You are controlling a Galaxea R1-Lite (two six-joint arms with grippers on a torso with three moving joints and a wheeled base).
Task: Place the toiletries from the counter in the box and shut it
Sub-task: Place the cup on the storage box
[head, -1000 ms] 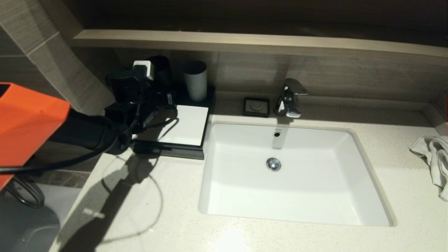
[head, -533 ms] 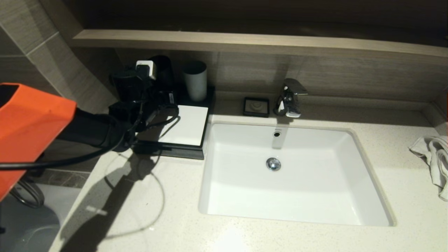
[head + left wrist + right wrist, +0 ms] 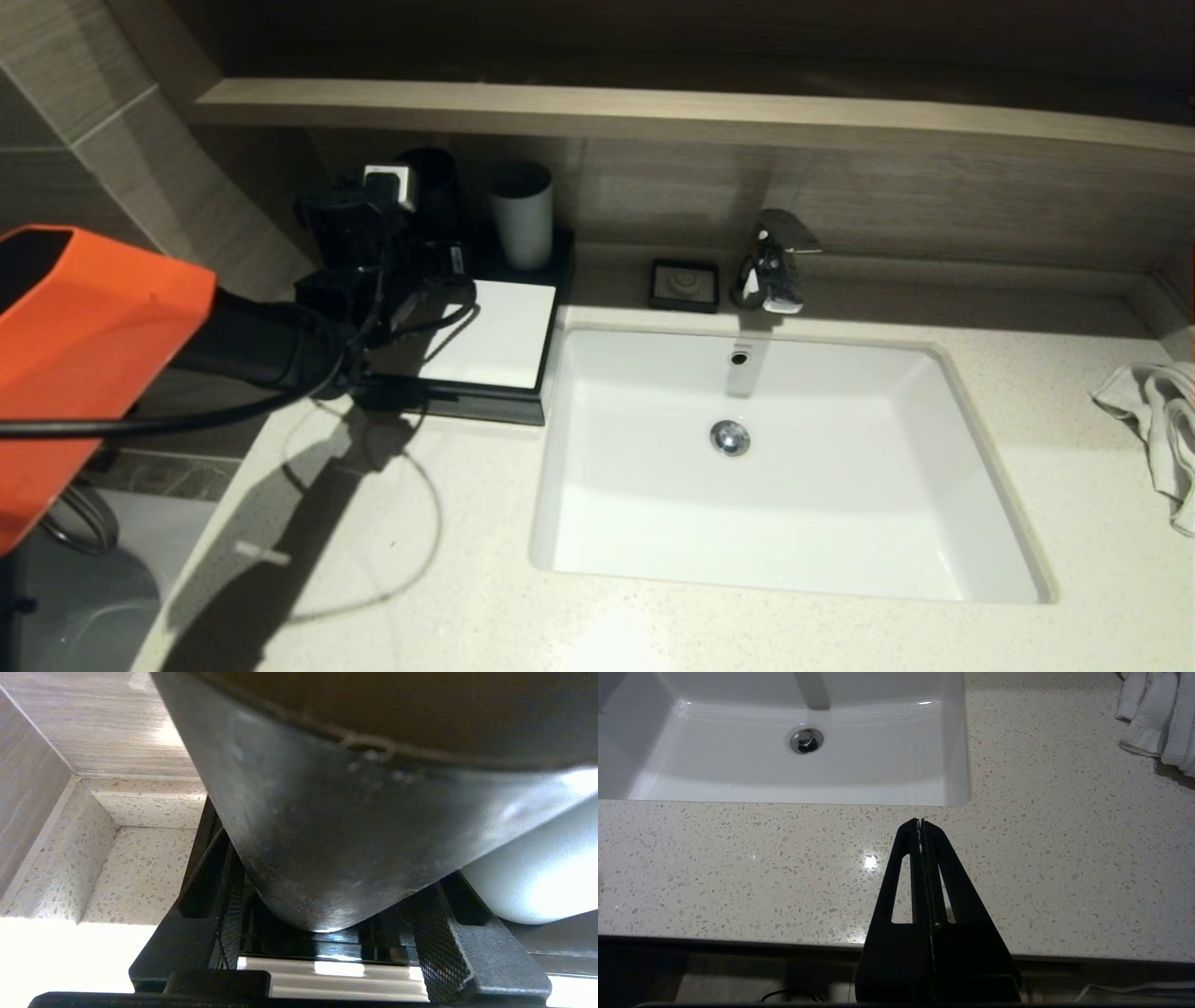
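Observation:
A box with a flat white lid (image 3: 495,331), closed, sits on a black tray (image 3: 467,403) at the counter's back left. A black cup (image 3: 434,191) and a grey cup (image 3: 521,213) stand behind it on the tray. My left gripper (image 3: 411,245) reaches over the box's left part to the black cup. In the left wrist view the black cup (image 3: 327,812) fills the frame, and my left gripper (image 3: 332,914) is closed on it, with one finger on each side of the cup's base. The grey cup (image 3: 537,868) stands beside it. No loose toiletries show on the counter. My right gripper (image 3: 920,822) is shut and empty over the counter's front edge.
A white sink (image 3: 560,448) takes up the middle of the counter, with a chrome faucet (image 3: 773,261) and a small black soap dish (image 3: 684,283) behind it. A crumpled white towel (image 3: 1158,420) lies at the far right. A wall corner stands close behind the tray.
My left arm has moved a little to the right and slightly down, with the black cup already in its grip. Nothing else has moved.

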